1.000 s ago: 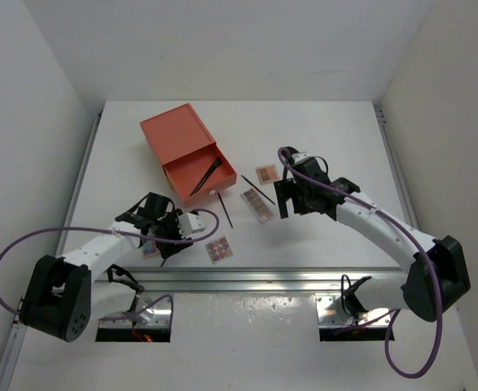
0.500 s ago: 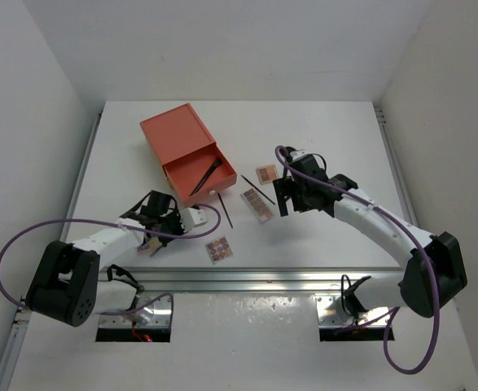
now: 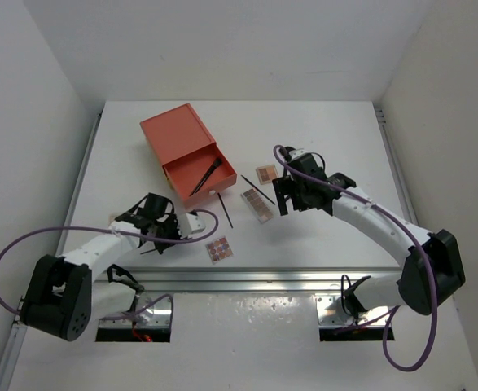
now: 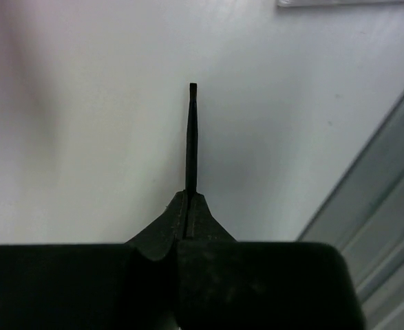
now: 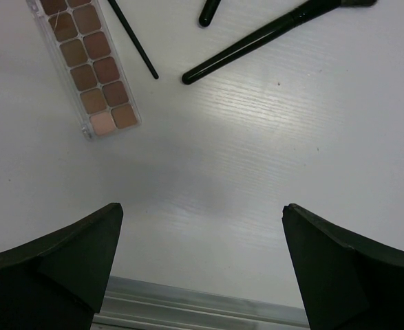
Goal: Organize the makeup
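My left gripper (image 4: 189,198) is shut on a thin dark makeup stick (image 4: 191,137), which juts straight out from the fingertips over the white table. In the top view the left gripper (image 3: 159,237) sits at the near left. My right gripper (image 5: 202,230) stands open, nothing between its fingers, well above the table. Ahead of it lie a long palette (image 5: 84,62), a thin stick (image 5: 133,38) and a black brush (image 5: 270,34). From above I see the multicoloured palette (image 3: 219,249), the long palette (image 3: 257,204), a small palette (image 3: 266,173) and the right gripper (image 3: 283,199).
An orange drawer box (image 3: 177,134) stands at the back left, its drawer pulled out with a black brush (image 3: 206,177) lying in it. Another thin stick (image 3: 225,210) lies in front of the drawer. A metal rail (image 3: 263,281) runs along the table's near edge.
My left gripper has shut on the thin dark stick. The right arm has shifted slightly to the left, its gripper still open.
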Robot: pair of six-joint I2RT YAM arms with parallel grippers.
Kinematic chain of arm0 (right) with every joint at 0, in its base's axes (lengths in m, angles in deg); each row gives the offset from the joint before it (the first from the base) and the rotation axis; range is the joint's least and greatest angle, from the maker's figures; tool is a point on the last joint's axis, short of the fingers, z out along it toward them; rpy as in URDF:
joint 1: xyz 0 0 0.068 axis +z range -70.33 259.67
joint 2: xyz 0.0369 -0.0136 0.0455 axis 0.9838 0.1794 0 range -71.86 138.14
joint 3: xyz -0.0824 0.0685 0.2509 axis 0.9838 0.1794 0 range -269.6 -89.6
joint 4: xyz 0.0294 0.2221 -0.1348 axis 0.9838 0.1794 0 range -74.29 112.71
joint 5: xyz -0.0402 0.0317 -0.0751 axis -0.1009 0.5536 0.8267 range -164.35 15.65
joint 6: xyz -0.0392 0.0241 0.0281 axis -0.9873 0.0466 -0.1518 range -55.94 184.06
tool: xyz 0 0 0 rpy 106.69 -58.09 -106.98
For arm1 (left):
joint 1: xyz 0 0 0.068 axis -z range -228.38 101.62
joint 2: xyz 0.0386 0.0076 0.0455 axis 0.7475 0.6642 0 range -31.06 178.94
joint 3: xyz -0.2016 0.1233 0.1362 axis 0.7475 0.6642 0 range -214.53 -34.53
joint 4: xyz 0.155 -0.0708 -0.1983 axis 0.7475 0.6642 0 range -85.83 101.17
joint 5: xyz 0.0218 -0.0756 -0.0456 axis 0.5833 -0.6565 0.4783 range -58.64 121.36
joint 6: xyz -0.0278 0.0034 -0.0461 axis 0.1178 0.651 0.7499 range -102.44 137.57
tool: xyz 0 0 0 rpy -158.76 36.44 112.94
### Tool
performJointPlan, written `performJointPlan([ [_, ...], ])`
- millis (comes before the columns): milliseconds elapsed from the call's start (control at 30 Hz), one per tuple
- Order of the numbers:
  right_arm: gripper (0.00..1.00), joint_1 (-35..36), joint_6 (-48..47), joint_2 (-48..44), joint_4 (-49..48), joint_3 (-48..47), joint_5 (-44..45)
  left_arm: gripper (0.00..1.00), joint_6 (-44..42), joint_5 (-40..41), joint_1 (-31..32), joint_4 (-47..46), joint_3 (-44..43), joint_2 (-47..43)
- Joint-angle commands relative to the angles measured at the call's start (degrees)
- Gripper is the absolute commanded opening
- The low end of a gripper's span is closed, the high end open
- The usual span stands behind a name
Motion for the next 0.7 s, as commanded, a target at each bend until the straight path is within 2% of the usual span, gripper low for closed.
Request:
performJointPlan([
  [0, 1.00, 0.3, -0.3, 0.6, -0.4, -2.7, 0.4, 0.00, -2.5, -4.9, 0.4, 6.8, -4.6, -5.7],
  [167, 1.00, 0.4, -0.3, 0.5, -0.8, -2.8, 0.1, 0.00, -11.6, -10.6, 1.7, 19.4, -9.8, -13.7],
  [267, 1.00, 0.5, 0.9, 0.6, -1.1, -2.7, -0.3, 0.00, -13.9, -15.2, 2.2, 24.7, -14.3, -17.5],
  [367, 1.00, 0.4, 0.1, 0.9, -1.7, -2.7, -0.8, 0.00, -10.4, -19.8, 2.9, 24.1, -20.5, -18.1],
  [467, 1.00, 0.1, 1.0, 1.0, -2.7, -2.8, -1.4, 0.00, 3.5, -21.4, 2.9, 15.0, -26.8, -16.1],
  [500, 1.00, 0.1, 0.9, 1.2, -2.9, -2.8, -2.1, 0.00, 9.2, -20.5, 2.9, 12.9, -28.6, -14.6],
  [600, 1.00, -2.5, 3.0, 2.1, -4.1, -4.0, -2.8, 0.00, 16.4, -15.4, 2.9, 5.4, -35.9, -7.0],
  [667, 1.00, -5.0, 5.6, 3.8, -4.1, -5.6, -3.1, 0.00, 16.9, -10.0, 2.9, 3.7, -40.3, 0.3],
])
